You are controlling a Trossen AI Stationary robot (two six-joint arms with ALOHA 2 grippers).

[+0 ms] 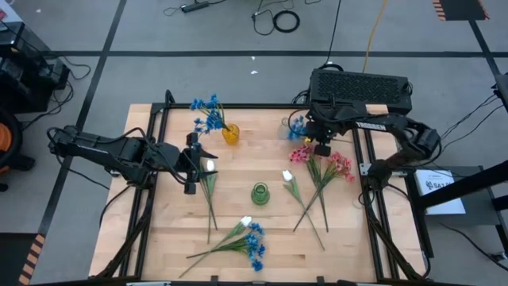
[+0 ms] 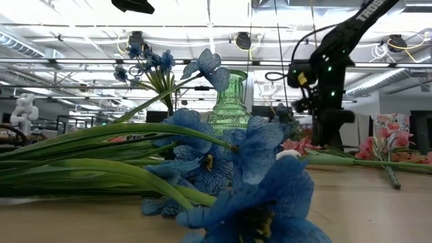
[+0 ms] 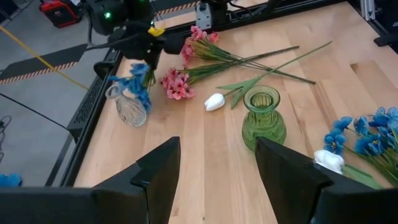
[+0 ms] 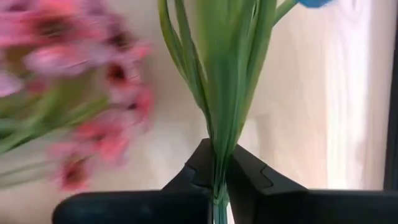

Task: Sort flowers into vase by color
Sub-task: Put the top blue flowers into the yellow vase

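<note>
On wooden table (image 1: 341, 230): scattered flowers (image 1: 248, 238), green vase (image 1: 260, 193).

A blue flower (image 4: 224, 81) stands pinched by its stem in the right gripper (image 4: 219, 180); pink flowers (image 4: 93, 87) lie beside.

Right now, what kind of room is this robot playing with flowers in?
Probably a robotics lab or workshop. The wooden table sits in a black metal frame, loose cables lie on the grey floor, and the low view shows rows of bright ceiling lights like a big open hall.
</note>
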